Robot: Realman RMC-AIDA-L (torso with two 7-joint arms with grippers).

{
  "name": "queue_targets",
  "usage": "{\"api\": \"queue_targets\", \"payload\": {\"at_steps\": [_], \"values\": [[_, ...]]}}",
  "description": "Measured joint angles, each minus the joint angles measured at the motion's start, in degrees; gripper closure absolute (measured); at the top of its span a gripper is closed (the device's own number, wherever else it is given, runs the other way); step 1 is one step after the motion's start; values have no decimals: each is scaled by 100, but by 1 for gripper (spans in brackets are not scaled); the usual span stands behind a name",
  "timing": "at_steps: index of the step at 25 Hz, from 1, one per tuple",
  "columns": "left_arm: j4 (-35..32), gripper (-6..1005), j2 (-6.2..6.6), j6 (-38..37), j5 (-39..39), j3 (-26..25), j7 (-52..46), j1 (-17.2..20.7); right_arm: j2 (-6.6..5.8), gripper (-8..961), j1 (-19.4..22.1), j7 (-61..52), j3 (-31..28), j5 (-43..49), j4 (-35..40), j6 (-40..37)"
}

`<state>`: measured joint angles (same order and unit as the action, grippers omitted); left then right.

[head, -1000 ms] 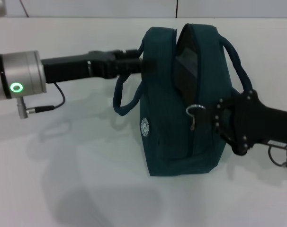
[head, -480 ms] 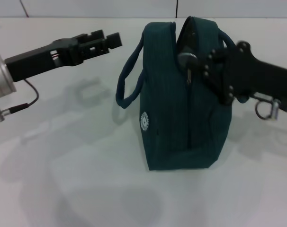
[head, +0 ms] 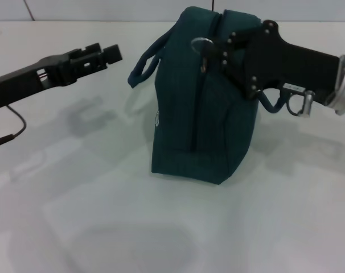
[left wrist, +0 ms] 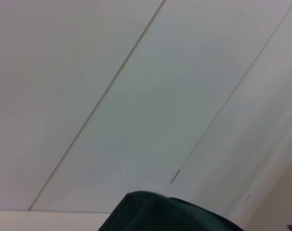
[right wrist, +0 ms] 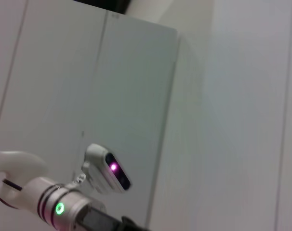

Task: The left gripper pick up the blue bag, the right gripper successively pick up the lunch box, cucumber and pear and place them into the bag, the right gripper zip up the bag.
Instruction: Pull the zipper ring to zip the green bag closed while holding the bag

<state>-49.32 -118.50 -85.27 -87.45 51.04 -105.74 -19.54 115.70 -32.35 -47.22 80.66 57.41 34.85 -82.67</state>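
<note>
The blue bag (head: 201, 119) stands upright on the white table (head: 76, 227), leaning slightly, with its zip line running up the side facing me. One handle loop (head: 143, 63) sticks out on its left. My right gripper (head: 225, 48) is at the top of the bag, shut on the zipper pull, whose metal ring (head: 201, 43) shows just beside its fingertips. My left gripper (head: 104, 55) hovers left of the bag, open and empty, apart from the handle. The bag's top edge shows in the left wrist view (left wrist: 165, 214). The lunch box, cucumber and pear are out of view.
A cable (head: 10, 133) hangs under my left arm. The right wrist view shows a wall and my left arm's wrist with a green light (right wrist: 59, 208). Bare table lies in front of the bag.
My right gripper has drawn the zipper pull up from the bag's side to its top, and the bag has shifted left. My left gripper has drawn back left.
</note>
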Motion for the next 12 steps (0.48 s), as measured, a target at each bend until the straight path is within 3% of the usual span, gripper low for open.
{"api": "queue_targets", "payload": {"at_steps": [5,12], "values": [[2,139,85,-111,-94,6,-18,44,10,947,-182,-9,40,29,4,-2],[2,142,91,-336,-390,60,-149,-81,25,947,-247,13,177,29,-26,14]]}}
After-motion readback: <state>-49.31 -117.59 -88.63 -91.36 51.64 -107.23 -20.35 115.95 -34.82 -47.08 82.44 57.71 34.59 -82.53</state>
